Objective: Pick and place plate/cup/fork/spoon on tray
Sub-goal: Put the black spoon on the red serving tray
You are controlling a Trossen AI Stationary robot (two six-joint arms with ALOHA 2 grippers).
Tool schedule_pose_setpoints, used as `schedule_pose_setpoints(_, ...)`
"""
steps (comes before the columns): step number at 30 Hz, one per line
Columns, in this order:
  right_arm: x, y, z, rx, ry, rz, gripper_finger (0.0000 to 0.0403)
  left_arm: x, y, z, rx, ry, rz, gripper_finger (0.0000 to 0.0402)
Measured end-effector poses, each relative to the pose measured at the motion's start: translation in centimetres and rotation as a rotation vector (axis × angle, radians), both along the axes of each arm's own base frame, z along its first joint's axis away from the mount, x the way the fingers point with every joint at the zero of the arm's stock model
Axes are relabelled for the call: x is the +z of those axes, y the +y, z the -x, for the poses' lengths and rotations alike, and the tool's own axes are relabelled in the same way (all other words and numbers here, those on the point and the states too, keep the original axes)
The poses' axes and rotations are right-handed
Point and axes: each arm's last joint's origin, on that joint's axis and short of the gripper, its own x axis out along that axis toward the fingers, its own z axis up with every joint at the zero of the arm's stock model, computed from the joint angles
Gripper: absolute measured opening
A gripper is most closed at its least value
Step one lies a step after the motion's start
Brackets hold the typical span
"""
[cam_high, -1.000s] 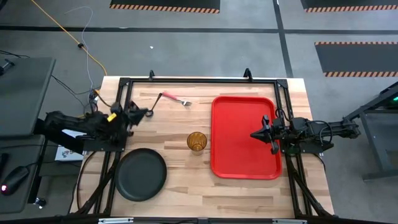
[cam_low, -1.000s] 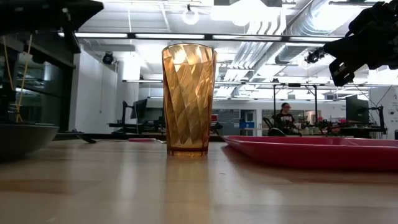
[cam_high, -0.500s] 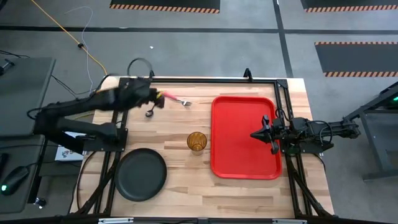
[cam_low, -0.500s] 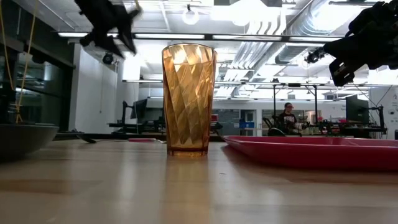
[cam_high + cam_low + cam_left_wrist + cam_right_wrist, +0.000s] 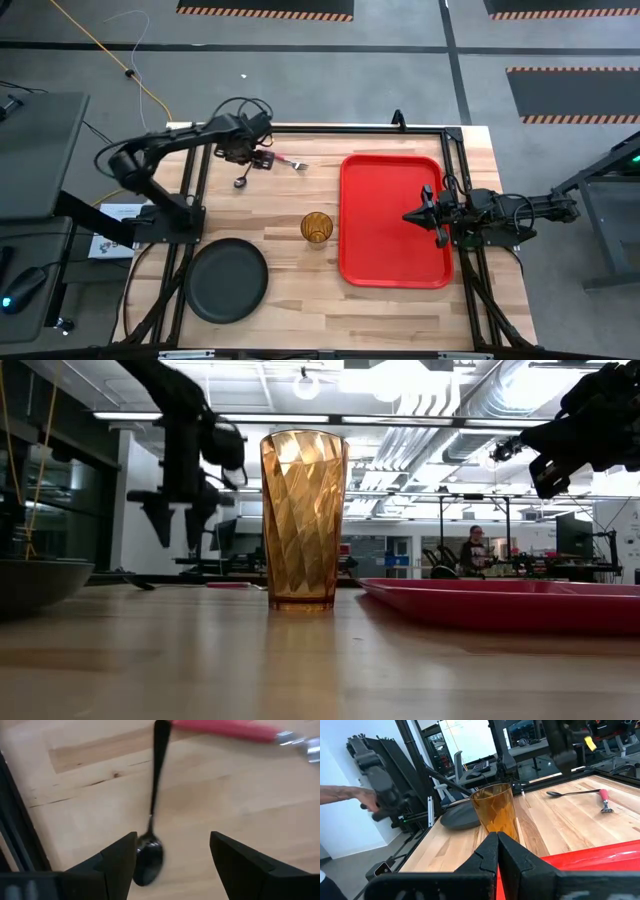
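Note:
The black spoon (image 5: 243,174) and the pink-handled fork (image 5: 276,156) lie flat on the wood at the far left, and the spoon's handle end (image 5: 161,730) meets the fork's handle (image 5: 225,729). My left gripper (image 5: 172,855) hangs open above the spoon's bowl (image 5: 149,860), fingers pointing down, clear of the table in the low view (image 5: 180,525). The amber cup (image 5: 317,227) stands upright mid-table. The dark plate (image 5: 228,280) rests near the front left. My right gripper (image 5: 415,216) is shut and hovers over the red tray (image 5: 385,255).
Black frame rails (image 5: 300,131) run along the table's far and side edges. Bare wood lies between the cup and the spoon. A person's hand (image 5: 345,796) shows beyond the table in the right wrist view.
My left arm has swung from the table's left edge toward the far edge and a little right. It has then come down over the spoon, with its fingers turned downward. The spoon, fork, cup and plate have stayed where they were.

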Motion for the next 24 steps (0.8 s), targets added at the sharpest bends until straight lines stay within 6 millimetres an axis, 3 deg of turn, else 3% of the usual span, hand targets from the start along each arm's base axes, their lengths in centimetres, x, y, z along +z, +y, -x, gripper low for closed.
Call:
schedule_pose_setpoints(8,0.0,0.0,0.0,0.000,0.000,0.000,0.0000,-3.4,2.3,0.5,-0.064,0.092,0.091,0.0239)
schedule_pose_setpoints(14,0.0,0.0,0.0,0.000,0.000,0.000,0.0000,-5.1,4.5,1.0,-0.030,0.001,0.140,0.0239)
schedule_pose_setpoints(24,0.0,0.0,0.0,0.000,0.000,0.000,0.0000,-7.2,3.9,2.2,-0.048,0.028,0.188,0.0239)
